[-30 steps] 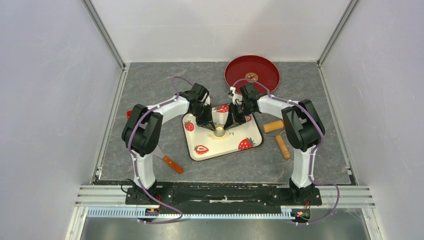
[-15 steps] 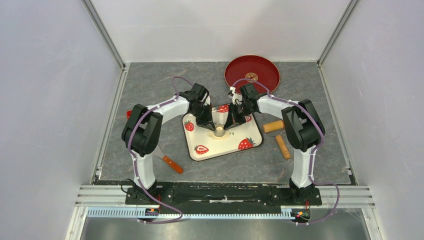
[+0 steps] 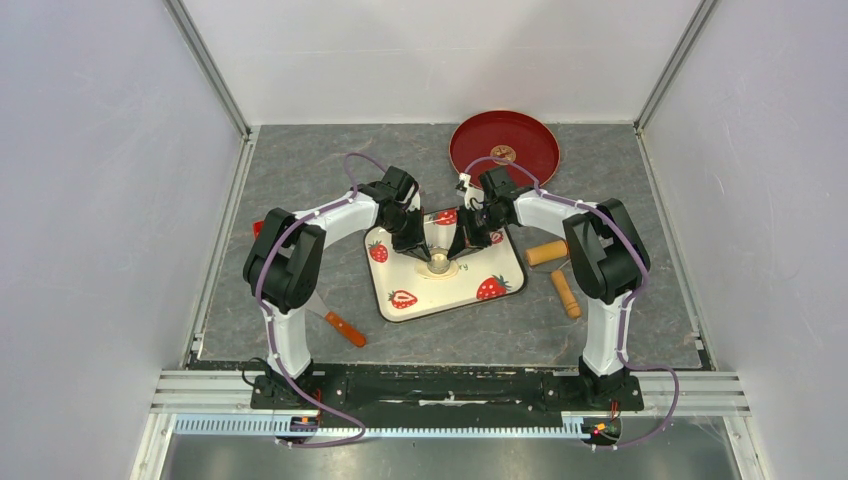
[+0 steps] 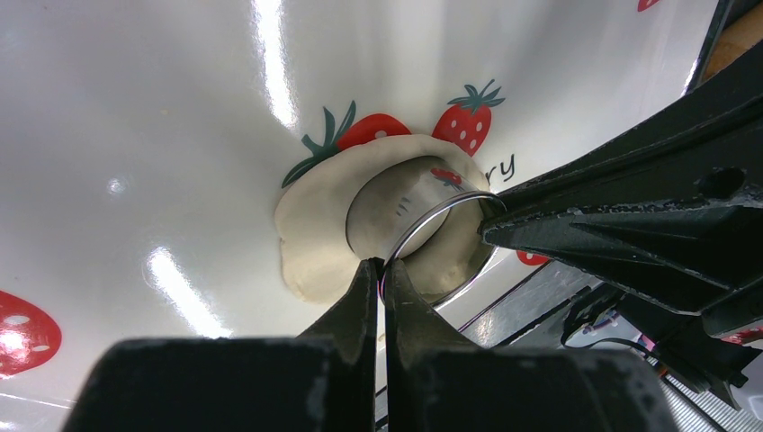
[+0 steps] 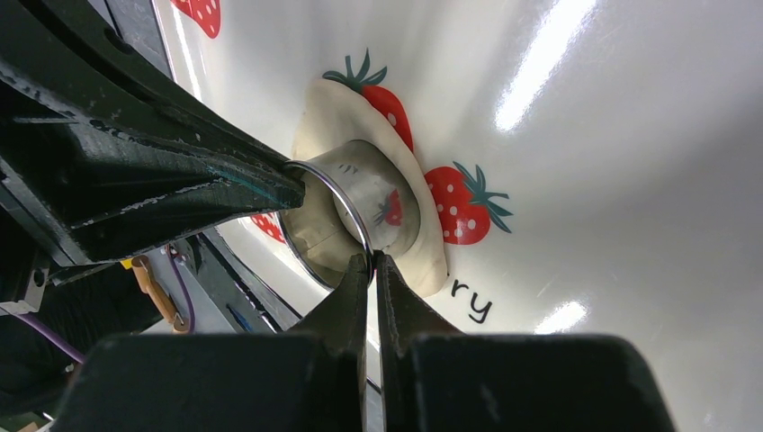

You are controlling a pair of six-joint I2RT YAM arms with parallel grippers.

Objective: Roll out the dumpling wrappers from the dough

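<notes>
Top external view: an orange-handled knife [image 3: 343, 328] is noted lying on the grey mat [image 3: 300, 180] at the left, beside the left arm. At centre stands a strawberry-printed board [image 3: 445, 290]. Over it the left gripper [image 3: 420, 252] and the right gripper [image 3: 460, 250] are angled inward from opposite sides, meeting at a metal ring cutter [image 3: 438, 265]. A red plate [image 3: 525, 135] is set behind the board to the right. Two wooden pieces [image 3: 547, 252] [image 3: 565, 293] lie on the mat right of the board.

Left wrist view: the left jaws are seen nearly pressed together, pinching the thin rim of the ring cutter. The cutter is stood upright in a flattened patch of pale dough [image 4: 310, 225] on the board.

Right wrist view: the right jaws are likewise clamped on the cutter's rim, at the side opposite the left gripper. No separate dumpling wrapper can be made out; whether a disc has been cut cannot be told.
</notes>
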